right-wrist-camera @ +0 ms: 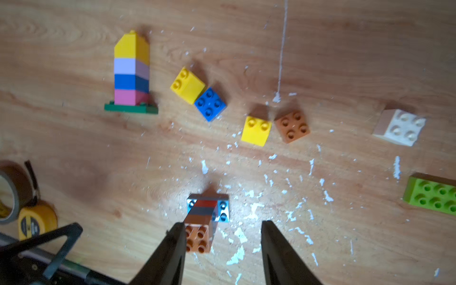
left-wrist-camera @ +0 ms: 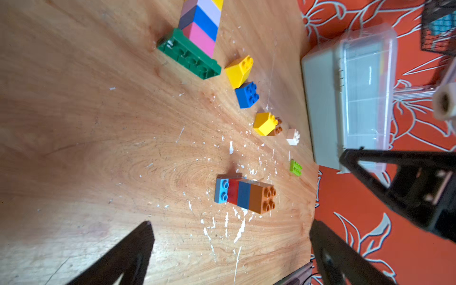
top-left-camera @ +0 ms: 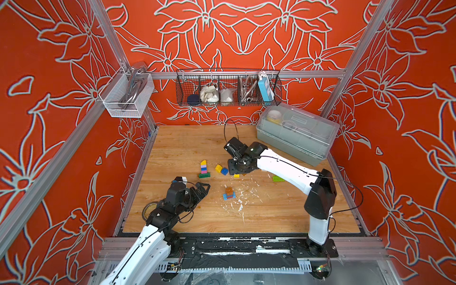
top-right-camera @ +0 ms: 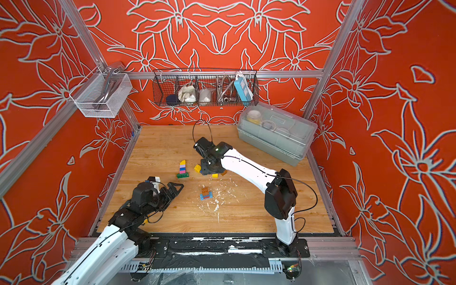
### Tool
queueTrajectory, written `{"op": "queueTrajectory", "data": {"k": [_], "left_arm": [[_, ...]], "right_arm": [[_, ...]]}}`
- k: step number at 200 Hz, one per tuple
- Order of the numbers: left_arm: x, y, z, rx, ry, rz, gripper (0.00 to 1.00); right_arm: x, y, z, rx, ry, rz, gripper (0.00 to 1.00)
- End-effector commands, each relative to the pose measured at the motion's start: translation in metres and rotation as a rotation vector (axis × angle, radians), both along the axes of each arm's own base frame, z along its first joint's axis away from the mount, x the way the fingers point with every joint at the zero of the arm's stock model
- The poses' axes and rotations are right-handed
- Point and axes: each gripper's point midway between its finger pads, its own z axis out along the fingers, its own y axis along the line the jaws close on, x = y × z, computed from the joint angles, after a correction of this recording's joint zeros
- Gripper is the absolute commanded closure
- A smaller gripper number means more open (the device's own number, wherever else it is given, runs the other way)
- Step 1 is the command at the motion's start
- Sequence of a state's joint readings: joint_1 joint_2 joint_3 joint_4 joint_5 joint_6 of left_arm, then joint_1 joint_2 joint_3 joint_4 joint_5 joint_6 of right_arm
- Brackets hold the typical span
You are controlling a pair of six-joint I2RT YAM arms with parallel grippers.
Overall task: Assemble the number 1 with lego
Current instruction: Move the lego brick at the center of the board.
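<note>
My right hand [right-wrist-camera: 223, 224] hangs over the loose bricks mid-table, fingers apart, gripping nothing. My left hand [left-wrist-camera: 230, 223] is spread wide and empty too, low near the front left of the table [top-left-camera: 283, 217].

Containers: the black wire basket [top-left-camera: 228, 87] on the back rail holds a dark round thing, two crumpled white bundles, a metal hose and a light-blue power strip [top-left-camera: 266, 88], split across its compartments. The white mesh basket [top-left-camera: 125, 95] on the left rail has metal tools in it. The clear lidded box [top-left-camera: 296, 133] sits in the table's far right corner, and its contents are too blurry to name.

The lego: the tower [top-left-camera: 204, 169] lies on its side, long axis along the table, with a dark green base, then pink, blue, lilac, and yellow at the end. The shorter stack [top-left-camera: 229, 193] stands nearer me, studs up, brown on top. A yellow brick [right-wrist-camera: 187, 85] sits studs up against a blue brick [right-wrist-camera: 210, 104]. A lime plate [right-wrist-camera: 431, 195] lies flat, well off to the side.

The table's wood, littered with white flecks [top-left-camera: 240, 207]. The walls [top-left-camera: 49, 123] are red with floral outlines.
</note>
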State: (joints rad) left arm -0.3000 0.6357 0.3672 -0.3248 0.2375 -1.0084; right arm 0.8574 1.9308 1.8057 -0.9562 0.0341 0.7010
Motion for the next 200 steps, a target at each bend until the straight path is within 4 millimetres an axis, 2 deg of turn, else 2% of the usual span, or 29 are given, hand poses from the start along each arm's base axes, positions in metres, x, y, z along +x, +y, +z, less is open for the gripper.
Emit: {"op": "queueTrajectory", "data": {"k": [1,33,49,52,59,69,86,96,99,111,133,177,200], "left_arm": [[0.01,-0.006,0.01,0.01,0.008,-0.032,0.07],[0.023,-0.01,0.02,0.096,0.081,-0.091,0.14],[0.027,-0.009,0.014,0.14,0.137,-0.111,0.2],[0.028,-0.01,0.005,0.145,0.168,-0.115,0.21],[0.029,-0.013,-0.001,0.132,0.181,-0.119,0.23],[0.03,-0.015,-0.004,0.12,0.181,-0.12,0.21],[0.029,-0.015,-0.001,0.129,0.148,-0.115,0.13],[0.028,-0.015,-0.003,0.132,0.135,-0.111,0.09],[0.028,-0.015,0.004,0.125,0.104,-0.106,0.08],[0.028,-0.013,0.005,0.125,0.083,-0.094,0.05],[0.03,-0.011,0.004,0.133,0.078,-0.079,0.02],[0.032,-0.011,0.0,0.15,0.11,-0.077,0.01],[0.031,-0.01,0.001,0.155,0.113,-0.075,0.01]], "right_arm": [[0.031,0.002,-0.01,-0.014,-0.013,0.048,0.5],[0.056,0.004,-0.02,-0.013,-0.046,0.087,0.52],[0.065,0.01,-0.027,0.06,-0.057,0.091,0.53],[0.068,0.01,-0.028,0.074,-0.051,0.087,0.54],[0.072,0.011,-0.031,0.105,-0.028,0.08,0.56],[0.079,0.009,-0.036,0.126,0.013,0.071,0.58],[0.085,0.009,-0.047,0.136,0.063,0.081,0.61],[0.085,0.011,-0.056,0.14,0.079,0.087,0.64],[0.085,0.012,-0.058,0.145,0.084,0.088,0.64],[0.084,0.016,-0.066,0.16,0.102,0.088,0.67],[0.085,0.016,-0.079,0.146,0.124,0.084,0.74],[0.077,0.012,-0.085,0.154,0.151,0.081,0.77],[0.069,0.009,-0.095,0.162,0.18,0.071,0.77]]}}
